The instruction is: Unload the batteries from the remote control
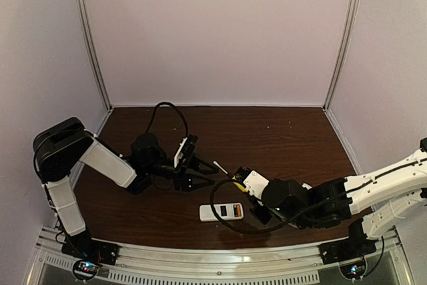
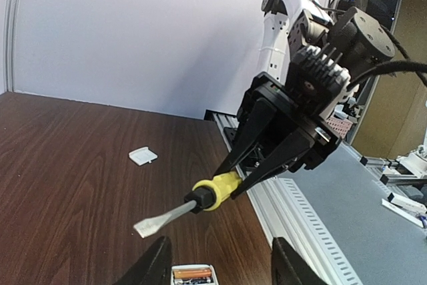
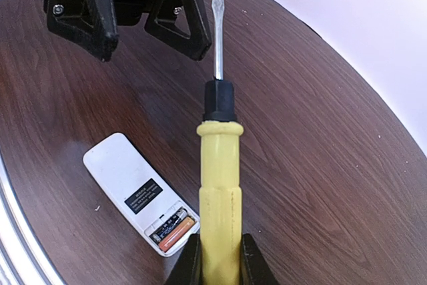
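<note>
The white remote control (image 1: 215,213) lies back up near the table's front edge, its battery bay uncovered. In the right wrist view the remote control (image 3: 123,175) holds the batteries side by side, one orange (image 3: 177,230) and one dark (image 3: 164,220). My right gripper (image 3: 220,261) is shut on the yellow handle of a screwdriver (image 3: 220,185), whose blade points at my left gripper (image 1: 208,173). The left gripper (image 2: 220,265) hovers open by the screwdriver's tip, with nothing between its fingers.
A small white square cover piece (image 2: 143,156) lies on the dark wood table beyond the screwdriver tip. A metal rail (image 1: 200,258) runs along the table's near edge, and pale walls enclose the back and sides.
</note>
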Controlling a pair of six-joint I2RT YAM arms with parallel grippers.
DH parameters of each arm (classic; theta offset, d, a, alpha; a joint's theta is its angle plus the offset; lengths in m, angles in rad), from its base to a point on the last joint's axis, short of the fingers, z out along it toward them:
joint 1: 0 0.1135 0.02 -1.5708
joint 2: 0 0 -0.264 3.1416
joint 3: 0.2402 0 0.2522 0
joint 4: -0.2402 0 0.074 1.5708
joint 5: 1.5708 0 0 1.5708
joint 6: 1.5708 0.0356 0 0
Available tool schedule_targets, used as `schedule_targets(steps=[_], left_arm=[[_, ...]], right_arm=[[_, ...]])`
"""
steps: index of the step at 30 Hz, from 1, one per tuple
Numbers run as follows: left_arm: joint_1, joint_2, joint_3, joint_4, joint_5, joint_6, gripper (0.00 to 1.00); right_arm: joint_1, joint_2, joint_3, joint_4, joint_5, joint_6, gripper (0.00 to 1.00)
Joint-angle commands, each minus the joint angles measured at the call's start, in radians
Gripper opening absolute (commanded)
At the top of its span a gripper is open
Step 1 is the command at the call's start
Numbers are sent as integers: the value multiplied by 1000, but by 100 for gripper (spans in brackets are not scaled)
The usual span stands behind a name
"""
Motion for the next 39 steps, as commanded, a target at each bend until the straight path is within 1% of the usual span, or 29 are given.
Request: schedule_targets(steps=[1, 4, 10, 15, 28, 30, 39], left_arm=[[6, 42, 35, 73, 37, -56, 49], [6, 54, 41, 104, 44, -93, 47], [6, 70, 62, 104, 43, -133, 42], [6, 75, 70, 96, 45, -146, 36], [6, 75, 81, 63, 44, -131, 8], [6, 75, 81, 62, 44, -128, 0], [7, 75, 75, 82, 58, -132, 0]], right_arm=[[13, 2, 32, -27, 57, -28, 0], [18, 9, 34, -33, 57, -34, 0], [27, 35, 53, -43, 58, -46, 0], [29, 69, 76, -57, 75, -51, 0], [35, 100, 95, -72, 101, -46, 0], [38, 102, 97, -71, 103, -46, 0], [38, 91, 96, -94, 171, 6, 0]])
